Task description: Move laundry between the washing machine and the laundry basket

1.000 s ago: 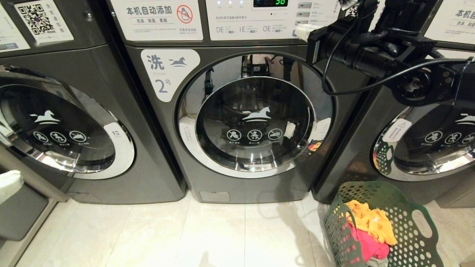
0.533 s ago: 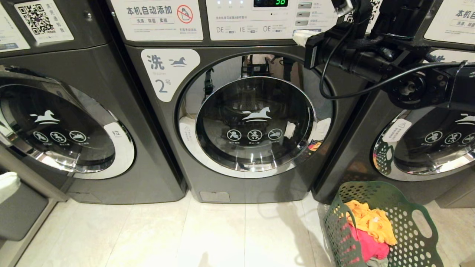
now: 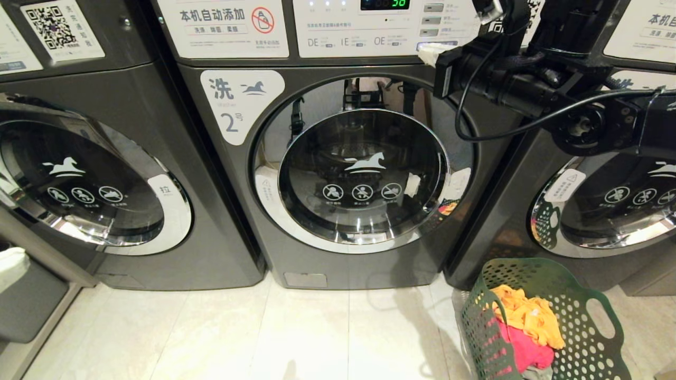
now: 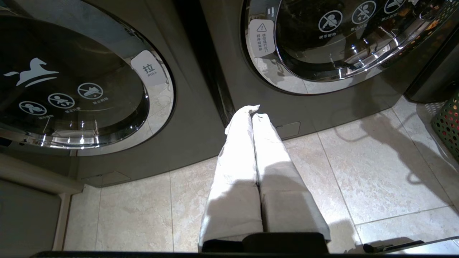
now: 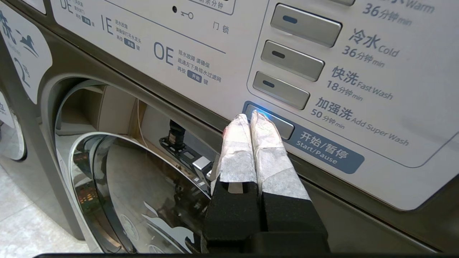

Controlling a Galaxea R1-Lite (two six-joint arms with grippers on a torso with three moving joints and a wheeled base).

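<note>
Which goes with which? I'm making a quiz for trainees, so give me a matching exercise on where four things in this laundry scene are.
1. right end effector
2. left end effector
3. laundry
4. laundry basket

A. on the floor beside the washing machine
B. low above the floor tiles, shut
C. at the lit Start/Pause button
D. piled in the green basket

Pairs: 1-C, 2-B, 3-D, 4-A
</note>
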